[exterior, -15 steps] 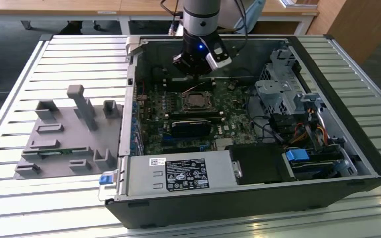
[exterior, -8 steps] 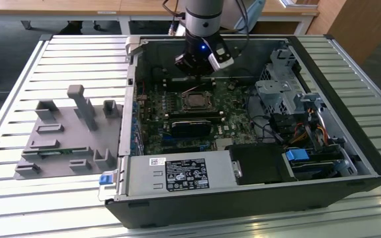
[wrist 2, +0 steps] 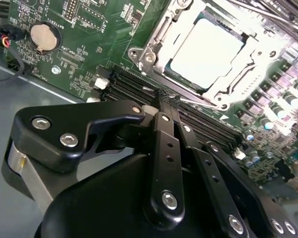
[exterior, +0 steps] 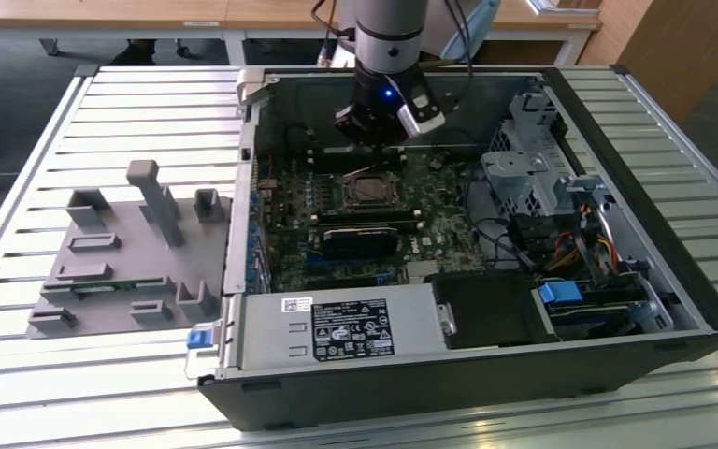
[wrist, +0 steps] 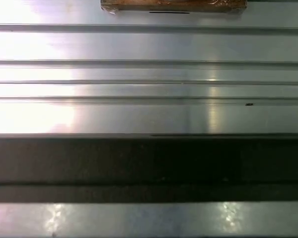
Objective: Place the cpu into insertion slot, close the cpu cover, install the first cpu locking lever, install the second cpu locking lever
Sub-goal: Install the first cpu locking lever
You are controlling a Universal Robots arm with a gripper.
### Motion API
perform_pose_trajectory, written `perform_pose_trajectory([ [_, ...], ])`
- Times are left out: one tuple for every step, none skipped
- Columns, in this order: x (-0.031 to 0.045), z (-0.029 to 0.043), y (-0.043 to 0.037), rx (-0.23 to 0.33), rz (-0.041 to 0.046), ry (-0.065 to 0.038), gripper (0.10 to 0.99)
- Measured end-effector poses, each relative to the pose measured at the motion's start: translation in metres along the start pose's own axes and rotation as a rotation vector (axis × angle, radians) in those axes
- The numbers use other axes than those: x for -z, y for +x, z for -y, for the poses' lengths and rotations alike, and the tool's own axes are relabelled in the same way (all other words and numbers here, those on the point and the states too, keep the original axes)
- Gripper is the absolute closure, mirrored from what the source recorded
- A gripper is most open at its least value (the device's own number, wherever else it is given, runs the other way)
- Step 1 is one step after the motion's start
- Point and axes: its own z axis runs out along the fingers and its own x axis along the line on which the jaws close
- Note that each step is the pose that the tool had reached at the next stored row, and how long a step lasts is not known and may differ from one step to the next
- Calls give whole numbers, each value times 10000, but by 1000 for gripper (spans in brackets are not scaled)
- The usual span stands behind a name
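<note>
Your end effector is clenched, its two fingers pressed together, with the tips over the memory slots just beside the insertion slot. The cpu lies flat in that slot. The cpu cover is folded down around it, so the silver top shows through the window. The open computer case rests on your slatted desk.

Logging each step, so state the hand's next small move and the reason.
Probably slide the shut hand toward a locking lever and press it down: the cpu already sits under the lowered cpu cover, while that thin lever looks raised beside it.
</note>
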Motion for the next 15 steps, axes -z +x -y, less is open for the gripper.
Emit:
perform_pose_trajectory([
  [-11,0,-4,0,0,0,965],
  [-19,1,-6,1,0,1,965],
  [-24,1,-7,0,-1,0,965],
  [-28,1,-8,-1,-1,1,965],
  [-30,2,-8,-1,-1,1,965],
  [-33,2,-8,-1,-1,1,965],
  [-35,2,-8,0,-1,1,965],
  [-37,2,-8,0,-1,1,965],
  [-40,2,-8,0,-1,0,965],
  [-42,2,-8,0,0,0,965],
  [-45,2,-8,0,0,0,965],
  [-47,3,-8,0,-1,1,965],
  [-50,3,-8,0,-1,0,965],
  [-53,3,-8,0,-1,0,965],
  [-55,3,-8,0,0,0,965],
])
